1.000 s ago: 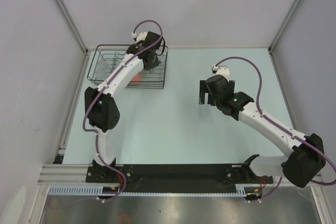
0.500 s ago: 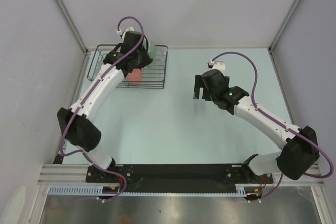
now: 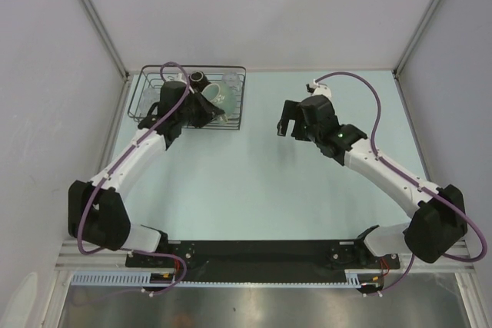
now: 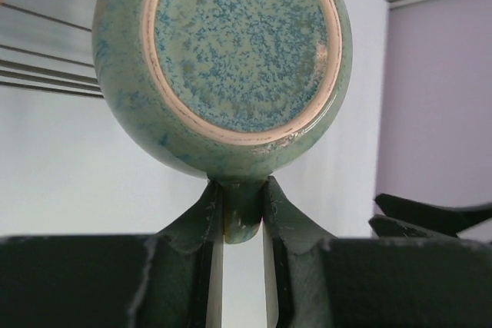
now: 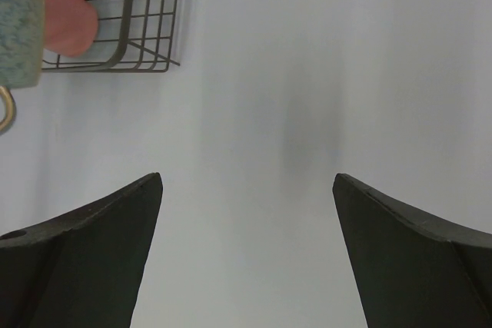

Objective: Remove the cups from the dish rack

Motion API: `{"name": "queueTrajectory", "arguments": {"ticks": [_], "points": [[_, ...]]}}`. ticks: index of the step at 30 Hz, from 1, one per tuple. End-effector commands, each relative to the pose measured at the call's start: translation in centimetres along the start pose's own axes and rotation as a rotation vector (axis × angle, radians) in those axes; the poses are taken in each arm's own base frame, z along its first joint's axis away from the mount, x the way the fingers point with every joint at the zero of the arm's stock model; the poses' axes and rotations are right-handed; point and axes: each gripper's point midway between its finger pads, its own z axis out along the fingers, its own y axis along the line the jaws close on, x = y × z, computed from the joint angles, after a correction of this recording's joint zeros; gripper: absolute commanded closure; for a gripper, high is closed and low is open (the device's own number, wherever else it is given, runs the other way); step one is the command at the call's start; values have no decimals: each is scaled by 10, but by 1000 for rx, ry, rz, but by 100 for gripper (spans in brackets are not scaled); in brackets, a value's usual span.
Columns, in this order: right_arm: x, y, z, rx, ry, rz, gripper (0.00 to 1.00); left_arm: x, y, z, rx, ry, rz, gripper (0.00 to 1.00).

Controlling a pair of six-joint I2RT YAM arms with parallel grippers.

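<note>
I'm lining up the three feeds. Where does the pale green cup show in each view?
Top external: green cup over the dish rack's right half.
Left wrist: cup's underside fills upper centre, left pincer pinching its handle; rack wires upper left.
Right wrist: sliver at the left edge; rack top left.
Shared landmark: the dish rack.

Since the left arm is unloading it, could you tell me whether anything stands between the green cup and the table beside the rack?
Nothing visible does. The left tool holds the green cup above the right end of the dish rack; no object shows on the table beside it. The right tool hovers open farther right.
</note>
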Motion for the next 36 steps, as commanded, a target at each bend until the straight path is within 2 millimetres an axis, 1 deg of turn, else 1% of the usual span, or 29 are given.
{"name": "queueTrajectory", "arguments": {"ticks": [1,2,3,4,5,6,7,8,9,10,11,12,13,14,15,16,17,19,20,21,22,24,26,28,30,31,33,35,36], "points": [[-26,24,-13,-189,-69,123,0,-46,-103,-62,487,-182,58,99],[-28,26,-15,-210,-72,135,0,-46,-112,-69,548,-185,70,100],[-28,27,-14,-249,-67,167,0,-42,-109,-69,564,-169,44,100],[-29,30,-16,-277,-67,179,0,-41,-111,-74,595,-167,40,100],[-31,33,-20,-317,-68,194,0,-41,-121,-85,666,-175,58,100],[-29,40,-22,-379,-62,224,0,-36,-116,-84,674,-156,29,100],[-35,38,-23,-399,-76,246,0,-37,-122,-92,720,-172,40,99],[-36,38,-24,-423,-80,265,0,-33,-124,-97,749,-161,43,100],[-46,48,-33,-501,-106,289,0,-26,-117,-95,757,-137,3,100],[-45,41,-31,-507,-108,317,0,-26,-121,-103,809,-153,13,100],[-55,44,-36,-554,-143,333,0,-19,-114,-101,815,-136,-3,100],[-57,50,-44,-617,-124,373,0,-14,-114,-105,841,-110,-25,100],[-55,41,-41,-626,-122,407,0,-13,-120,-113,897,-124,-9,100],[-68,46,-49,-693,-170,415,0,-10,-120,-116,920,-114,-13,100],[-64,49,-51,-742,-146,433,0,-1,-114,-112,929,-67,-52,100],[-67,51,-54,-777,-134,486,0,-1,-120,-122,992,-83,-28,100],[-75,52,-60,-833,-166,499,0,5,-117,-122,1005,-62,-43,100],[-73,59,-61,-907,-111,565,0,10,-117,-124,1028,-31,-47,100],[-80,63,-67,-963,-140,559,0,12,-115,-122,1021,-25,-49,100],[-81,67,-71,-995,-130,559,0,14,-114,-123,1019,-24,-40,100],[-79,68,-66,-1004,-114,572,0,16,-114,-124,1014,-16,-32,99],[-84,76,-71,-1036,-111,557,0,18,-114,-126,1015,-11,-14,99],[-84,80,-68,-1038,-102,549,0,21,-113,-127,1008,3,-7,100],[-88,91,-71,-1067,-98,530,1,25,-108,-122,975,14,4,100],[-85,103,-69,-1083,-76,510,2,28,-107,-122,965,17,28,100],[-89,109,-71,-1097,-82,498,2,30,-105,-120,957,27,26,100],[-89,115,-66,-1098,-76,491,2,33,-102,-119,953,37,23,100],[-91,124,-67,-1118,-74,484,3,34,-102,-120,953,38,24,99],[-88,127,-62,-1121,-61,486,3,34,-103,-120,955,42,26,100]]}}
